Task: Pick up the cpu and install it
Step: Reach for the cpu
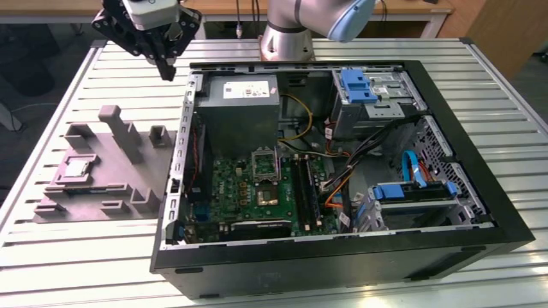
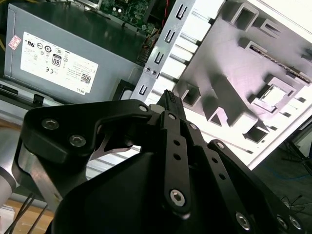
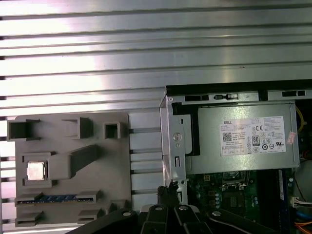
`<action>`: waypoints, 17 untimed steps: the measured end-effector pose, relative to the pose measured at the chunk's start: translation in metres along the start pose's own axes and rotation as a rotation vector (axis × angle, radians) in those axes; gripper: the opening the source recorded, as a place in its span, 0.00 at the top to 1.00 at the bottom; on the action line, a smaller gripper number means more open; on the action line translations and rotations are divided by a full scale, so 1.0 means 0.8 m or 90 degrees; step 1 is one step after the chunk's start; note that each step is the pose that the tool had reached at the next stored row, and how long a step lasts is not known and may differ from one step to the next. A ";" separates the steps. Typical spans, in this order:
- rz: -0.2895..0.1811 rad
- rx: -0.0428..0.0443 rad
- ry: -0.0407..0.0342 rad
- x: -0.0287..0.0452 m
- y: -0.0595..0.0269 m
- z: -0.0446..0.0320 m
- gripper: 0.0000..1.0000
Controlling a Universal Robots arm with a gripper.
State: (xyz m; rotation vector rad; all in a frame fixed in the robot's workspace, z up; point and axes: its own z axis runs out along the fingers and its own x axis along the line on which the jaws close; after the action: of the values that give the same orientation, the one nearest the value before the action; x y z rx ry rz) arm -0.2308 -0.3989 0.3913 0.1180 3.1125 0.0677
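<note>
The cpu (image 1: 76, 168), a small pale silver square, lies flat in a square pocket of the grey moulded tray (image 1: 102, 192) on the exterior view's left; it also shows in both wrist views (image 3: 36, 170) (image 2: 278, 94). My gripper (image 1: 169, 72) hangs shut and empty above the table, behind the tray and beside the case's rear corner, well clear of the cpu. Its black fingertips (image 2: 169, 97) (image 3: 168, 193) are pressed together. Inside the open computer case, the green motherboard (image 1: 248, 192) carries the socket (image 1: 268, 192) with its silver frame (image 1: 264, 163) beside it.
The black case (image 1: 479, 212) fills the exterior view's middle and right, with a grey power supply (image 1: 240, 102), blue drive brackets (image 1: 358, 86) and loose cables (image 1: 342, 167). The tray has upright posts (image 1: 120, 131). The slatted metal table (image 1: 86, 263) is bare in front of the tray.
</note>
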 end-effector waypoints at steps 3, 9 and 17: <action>0.000 0.0000 0.0001 0.0013 0.000 -0.0001 0.89; 0.000 0.0000 0.0000 0.0040 0.000 -0.0001 0.89; 0.000 0.0000 0.0000 0.0071 -0.001 -0.0001 0.89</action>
State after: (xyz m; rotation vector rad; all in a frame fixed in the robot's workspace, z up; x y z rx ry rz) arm -0.2365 -0.3989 0.3912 0.1180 3.1125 0.0676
